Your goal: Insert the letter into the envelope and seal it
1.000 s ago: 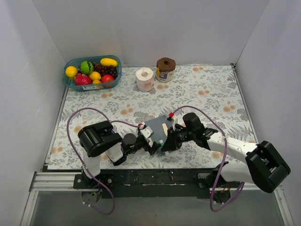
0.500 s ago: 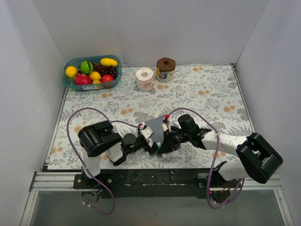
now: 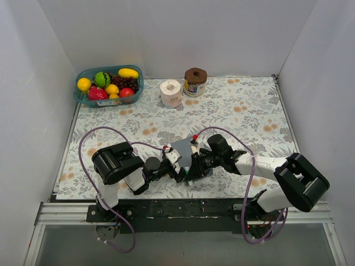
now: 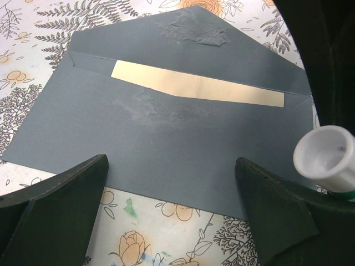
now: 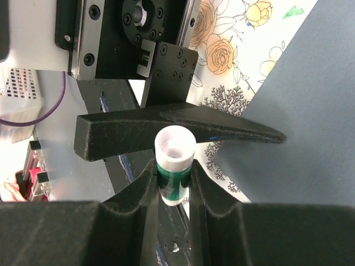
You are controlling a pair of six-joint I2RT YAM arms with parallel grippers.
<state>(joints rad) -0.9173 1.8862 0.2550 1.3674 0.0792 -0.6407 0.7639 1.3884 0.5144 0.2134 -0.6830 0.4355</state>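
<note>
the envelope [image 4: 166, 144] lies flat in the middle of the left wrist view. its long axis runs left to right, and its open flap [image 4: 194, 39] points to the top of the frame. the letter [image 4: 194, 86] is already inside, with only a cream strip showing in the mouth. the left gripper [image 4: 172, 185] has its jaws spread wide over the envelope's lower long edge and holds nothing; i cannot tell whether they touch the paper. the right gripper [image 5: 173, 177] pinches what looks like a glue stick [image 5: 174, 166] upright. in the left wrist view the stick sits at the right edge of the frame, just beside the envelope's lower right corner. the flap's underside lies up-frame and to the left of the stick, so the right arm is the one placed for gluing.
</note>
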